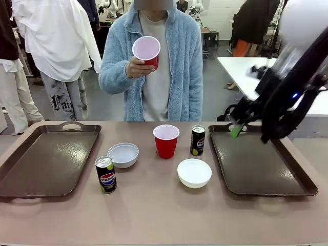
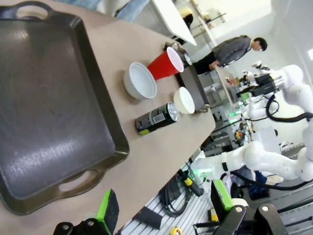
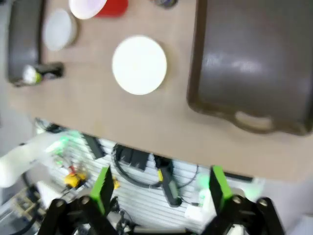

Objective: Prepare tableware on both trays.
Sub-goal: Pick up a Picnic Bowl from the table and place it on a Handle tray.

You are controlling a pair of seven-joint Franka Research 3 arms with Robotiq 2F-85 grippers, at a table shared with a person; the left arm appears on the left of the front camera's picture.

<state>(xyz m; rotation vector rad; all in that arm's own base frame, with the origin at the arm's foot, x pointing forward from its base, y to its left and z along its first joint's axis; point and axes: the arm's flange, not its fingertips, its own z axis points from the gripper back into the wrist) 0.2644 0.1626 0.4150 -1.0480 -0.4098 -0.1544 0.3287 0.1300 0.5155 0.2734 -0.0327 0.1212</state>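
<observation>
Nothing is loaded yet: trays [image 1: 46, 164] [image 1: 256, 171] bare; bowls [image 1: 123, 155] [image 1: 194, 172], cans [image 1: 106, 174] [image 1: 198, 140], red cup [image 1: 166, 141] seen btw them, 2nd cup [image 1: 147, 51] held by person [image 1: 154, 77]. Left gripper [image 2: 164, 203] & right gripper [image 3: 159, 188] are spread wide, empty.

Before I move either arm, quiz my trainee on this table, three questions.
1. True or false: the left tray and right tray hold no tableware.
2. One cup stands on the table. Where is the other cup? A: on a tray. B: in the person's hand. C: inside a bowl.
3. What stands between the table's cup and the right tray?
Key: 1 true; 2 B; 3 a can.
</observation>
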